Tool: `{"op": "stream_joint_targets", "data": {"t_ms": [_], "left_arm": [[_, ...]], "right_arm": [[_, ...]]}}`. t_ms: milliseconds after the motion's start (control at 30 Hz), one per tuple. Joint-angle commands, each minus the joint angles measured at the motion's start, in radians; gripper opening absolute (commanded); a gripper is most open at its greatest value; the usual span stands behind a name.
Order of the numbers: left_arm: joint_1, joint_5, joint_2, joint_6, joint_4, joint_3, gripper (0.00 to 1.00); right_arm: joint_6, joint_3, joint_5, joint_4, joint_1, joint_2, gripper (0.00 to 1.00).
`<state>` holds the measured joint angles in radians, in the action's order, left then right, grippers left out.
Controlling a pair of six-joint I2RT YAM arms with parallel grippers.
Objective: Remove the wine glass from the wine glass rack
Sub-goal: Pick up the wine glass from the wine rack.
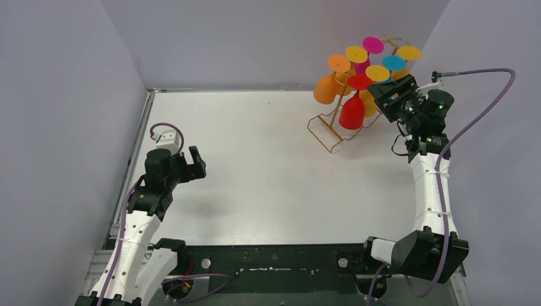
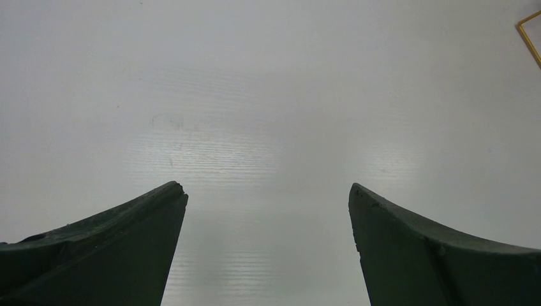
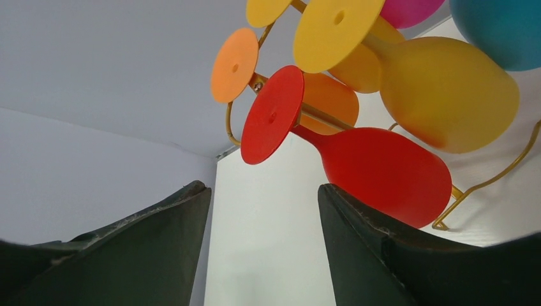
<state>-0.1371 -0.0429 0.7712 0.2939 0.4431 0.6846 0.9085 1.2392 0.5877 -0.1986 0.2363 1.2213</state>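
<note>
**While the right jaws stand part-open beside the rack, no glass is gripped yet**

Setup: the white table (image 1: 255, 166) is smooth and matte, with grey walls on three sides.

Wine glass rack (image 1: 319, 138): thin gold wire, at the far right corner of the table. Its slanted legs rise to a top bar hung with coloured glasses.

Glasses: all look like opaque, matte plastic, each with a flat round foot, a short stem and a rounded bowl. They hang foot-up and bowl-down. The orange glass (image 1: 326, 89) is on the left and the yellow glass (image 3: 440, 95) on the right. Teal and magenta ones hang further back.

Likely target: the red wine glass (image 1: 351, 113). It hangs at the near side of the rack and is closest to the right arm.

Key relation (wrist view): the long axis of the red wine glass slants from its foot disc at upper left down to its bowl at lower right. The bowl lies just above and beyond the right-hand finger, not between the jaws.

Right gripper (image 3: 265, 191): jaws partly apart, with only table and wall in the gap. It holds nothing.

Left gripper (image 2: 268, 191): jaws spread wide and empty, over bare table well apart from the rack.

Judgement: the right arm is much the nearer. It needs to shift toward the bowl or stem before closing. Neighbouring glasses crowd close, so knocking one is a risk.
</note>
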Motion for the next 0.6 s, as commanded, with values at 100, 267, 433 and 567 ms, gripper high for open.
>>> {"op": "stream_joint_targets", "data": {"t_ms": [100,267,433,567], "left_arm": [[-0.007,0.015,-0.01,-0.022,-0.07,0.001,0.97],[-0.008,0.022,-0.007,-0.026,-0.073,-0.001,0.96],[-0.008,0.032,0.003,-0.031,-0.074,0.001,0.95],[-0.007,0.031,0.008,-0.032,-0.076,-0.001,0.95]], "right_arm": [[0.058,0.014,0.031,0.116,0.004,0.056,0.59],[0.07,0.027,0.043,0.137,0.003,0.09,0.46],[0.081,0.024,0.046,0.15,0.004,0.105,0.36],[0.106,0.021,0.062,0.178,0.003,0.111,0.37]]}}
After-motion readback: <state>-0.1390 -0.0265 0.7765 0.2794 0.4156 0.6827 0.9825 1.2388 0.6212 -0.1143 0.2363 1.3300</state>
